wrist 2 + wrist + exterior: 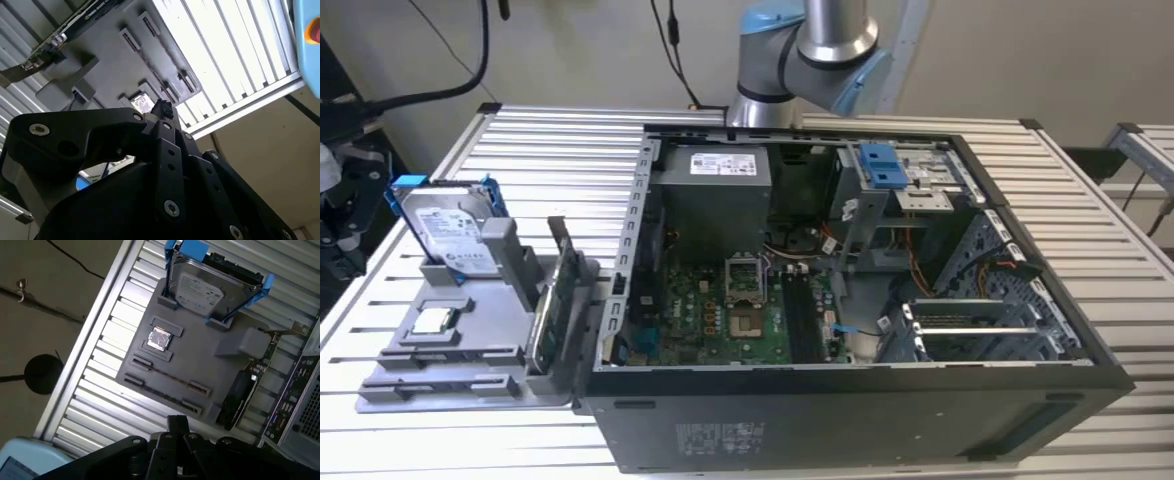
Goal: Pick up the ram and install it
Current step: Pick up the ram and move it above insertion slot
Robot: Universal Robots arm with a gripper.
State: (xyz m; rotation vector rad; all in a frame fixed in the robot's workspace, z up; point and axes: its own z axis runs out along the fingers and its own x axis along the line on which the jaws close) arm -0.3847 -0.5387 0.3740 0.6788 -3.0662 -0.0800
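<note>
The ram (542, 335) stands on edge in the grey fixture tray (487, 322) at the exterior view's left, just beside the green circuit card (270, 352) and near the open computer case (854, 400), while the gripper (176, 421) hangs above the tray with its jaws closed on nothing. Judged from this, closed jaws descending would knock the stick or clip the neighbouring card, since the gap is tight. Labels on the ram and hard drive (447, 225) carry print I cannot make out.
</note>
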